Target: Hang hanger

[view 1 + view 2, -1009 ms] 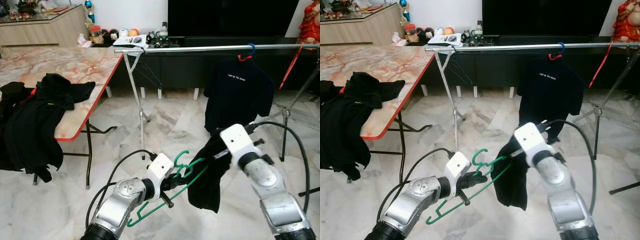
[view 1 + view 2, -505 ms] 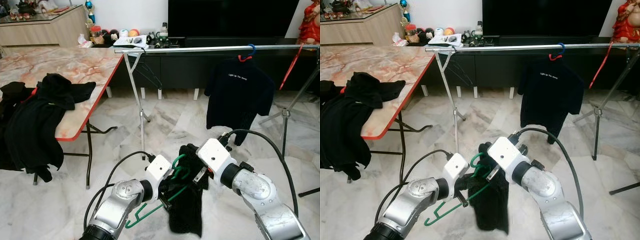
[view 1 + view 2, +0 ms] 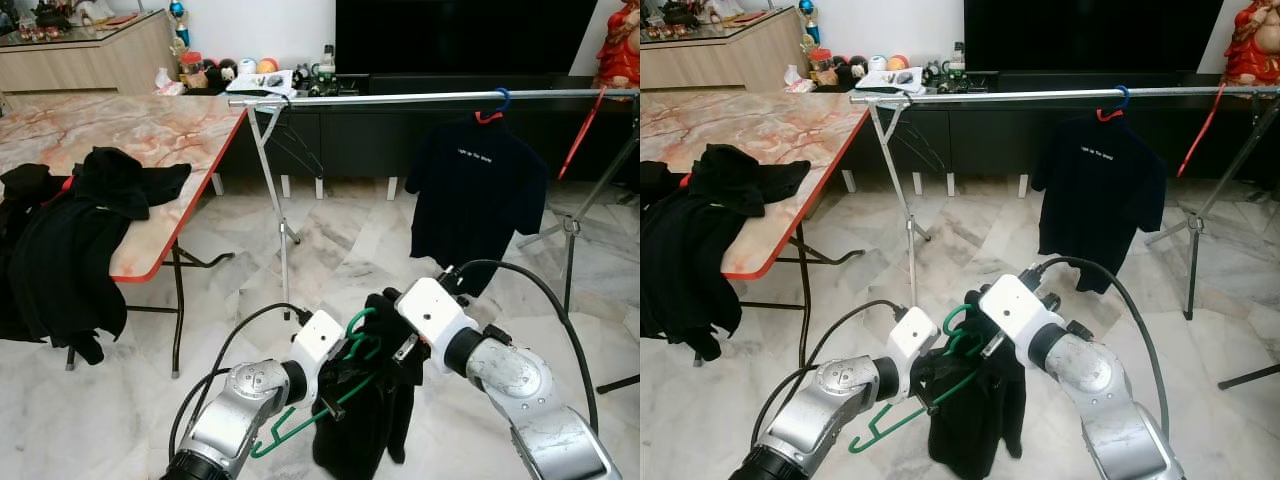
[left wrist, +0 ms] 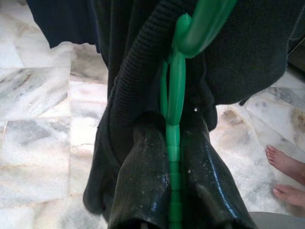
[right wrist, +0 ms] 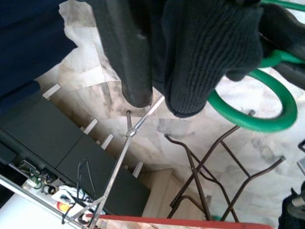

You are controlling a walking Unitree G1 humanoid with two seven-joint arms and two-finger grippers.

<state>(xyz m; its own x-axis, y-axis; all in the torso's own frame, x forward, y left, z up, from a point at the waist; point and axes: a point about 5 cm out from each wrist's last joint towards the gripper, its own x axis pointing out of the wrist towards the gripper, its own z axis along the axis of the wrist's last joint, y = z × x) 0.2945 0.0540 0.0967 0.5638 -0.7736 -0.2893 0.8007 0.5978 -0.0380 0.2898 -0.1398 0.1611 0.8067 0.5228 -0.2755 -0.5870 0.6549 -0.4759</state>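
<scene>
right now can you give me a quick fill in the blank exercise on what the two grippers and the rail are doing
The left gripper is shut on a hanger whose colour is ____.
The right gripper holds a black ____ against that hanger.
On the metal rail hangs a dark ____ on a blue and red hanger.

Missing words: green; garment; T-shirt

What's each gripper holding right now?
Left gripper: shut on the green hanger.
Right gripper: shut on the black knit garment, beside the hanger's hook.
</scene>
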